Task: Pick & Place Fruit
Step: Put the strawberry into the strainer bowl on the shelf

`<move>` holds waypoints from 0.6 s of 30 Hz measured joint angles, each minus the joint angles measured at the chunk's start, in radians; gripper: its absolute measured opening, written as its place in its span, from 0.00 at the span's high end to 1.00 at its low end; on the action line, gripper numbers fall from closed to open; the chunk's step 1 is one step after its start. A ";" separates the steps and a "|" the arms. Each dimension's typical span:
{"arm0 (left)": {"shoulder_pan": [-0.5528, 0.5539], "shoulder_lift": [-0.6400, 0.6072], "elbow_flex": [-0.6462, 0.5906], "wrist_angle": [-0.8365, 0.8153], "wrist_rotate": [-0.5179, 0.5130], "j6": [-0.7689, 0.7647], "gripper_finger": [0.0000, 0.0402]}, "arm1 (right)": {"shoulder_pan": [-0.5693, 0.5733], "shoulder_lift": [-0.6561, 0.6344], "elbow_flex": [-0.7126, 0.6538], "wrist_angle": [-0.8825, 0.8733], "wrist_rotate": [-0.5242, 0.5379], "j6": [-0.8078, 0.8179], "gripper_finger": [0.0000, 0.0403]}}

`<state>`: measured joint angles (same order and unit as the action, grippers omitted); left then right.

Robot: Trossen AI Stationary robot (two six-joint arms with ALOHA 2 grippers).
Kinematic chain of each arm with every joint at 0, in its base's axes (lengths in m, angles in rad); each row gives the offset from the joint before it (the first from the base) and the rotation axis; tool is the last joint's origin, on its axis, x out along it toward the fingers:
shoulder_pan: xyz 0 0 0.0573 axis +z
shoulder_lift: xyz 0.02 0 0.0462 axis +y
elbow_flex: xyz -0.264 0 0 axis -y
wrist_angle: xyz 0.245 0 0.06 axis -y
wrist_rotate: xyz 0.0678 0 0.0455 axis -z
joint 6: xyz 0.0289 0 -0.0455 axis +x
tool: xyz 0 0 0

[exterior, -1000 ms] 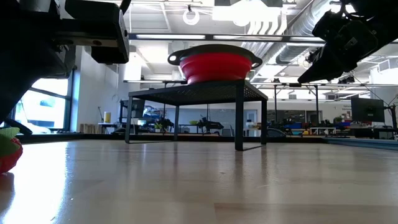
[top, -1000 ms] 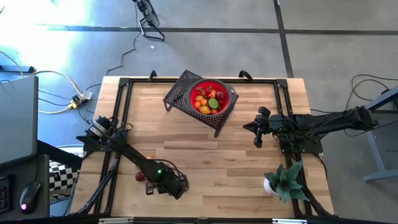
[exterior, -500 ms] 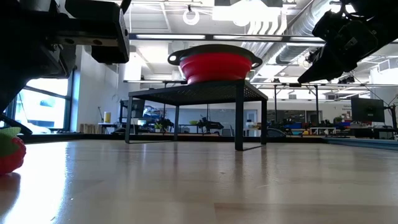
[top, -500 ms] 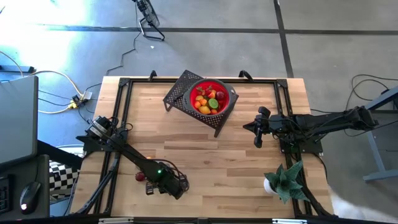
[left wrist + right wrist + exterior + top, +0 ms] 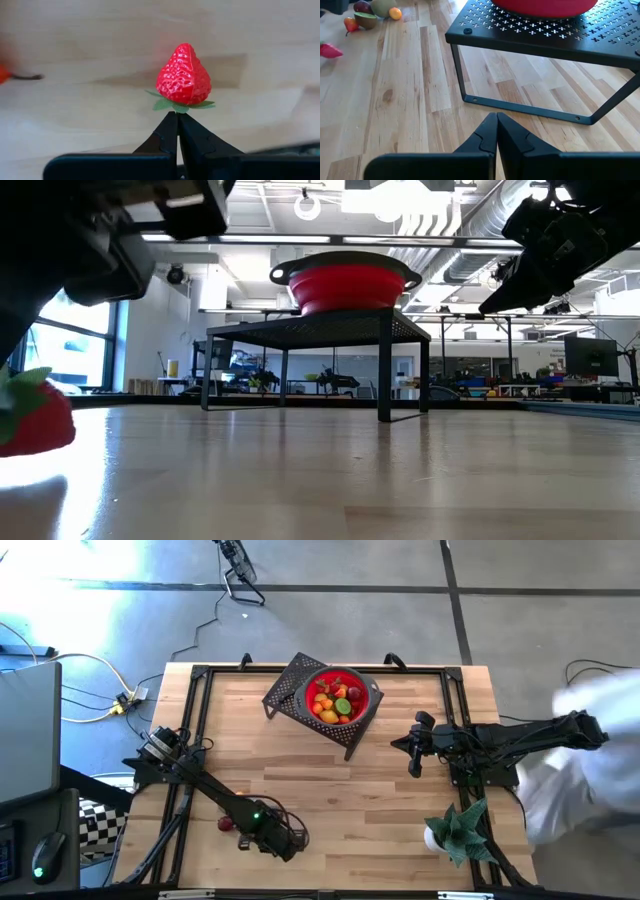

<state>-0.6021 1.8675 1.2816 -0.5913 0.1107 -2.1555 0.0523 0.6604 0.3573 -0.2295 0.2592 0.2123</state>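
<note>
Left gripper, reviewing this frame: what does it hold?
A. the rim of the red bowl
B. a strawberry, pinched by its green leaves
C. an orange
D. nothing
B: in the left wrist view the left gripper has its fingers shut on the green leaves of the red strawberry, above the wooden table.

The middle of my surface (image 5: 330,790) lies bare wood, open passage from centre to lower centre of the high view. At upper centre a black rack (image 5: 290,690) carrying the red bowl (image 5: 343,694) blocks the way. The spiky plant (image 5: 458,830) crowds the lower right corner. A few fruits (image 5: 370,12) lie at lower left.
</note>
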 joint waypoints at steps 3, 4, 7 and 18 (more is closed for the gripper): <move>0.007 0.000 0.000 0.018 -0.029 0.063 1.00 | 0.000 0.000 0.000 0.000 0.000 0.000 0.99; 0.007 0.000 0.000 0.021 -0.045 0.086 1.00 | 0.000 0.000 0.000 0.001 0.000 0.000 0.99; 0.021 0.000 0.000 0.023 -0.094 0.159 1.00 | 0.000 0.000 0.000 0.008 0.000 0.000 0.99; 0.114 0.000 0.000 0.117 -0.121 0.530 1.00 | 0.000 0.000 0.000 0.032 0.000 -0.004 0.99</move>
<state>-0.4878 1.8671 1.2816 -0.4746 -0.0105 -1.6257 0.0521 0.6602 0.3573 -0.1978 0.2592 0.2084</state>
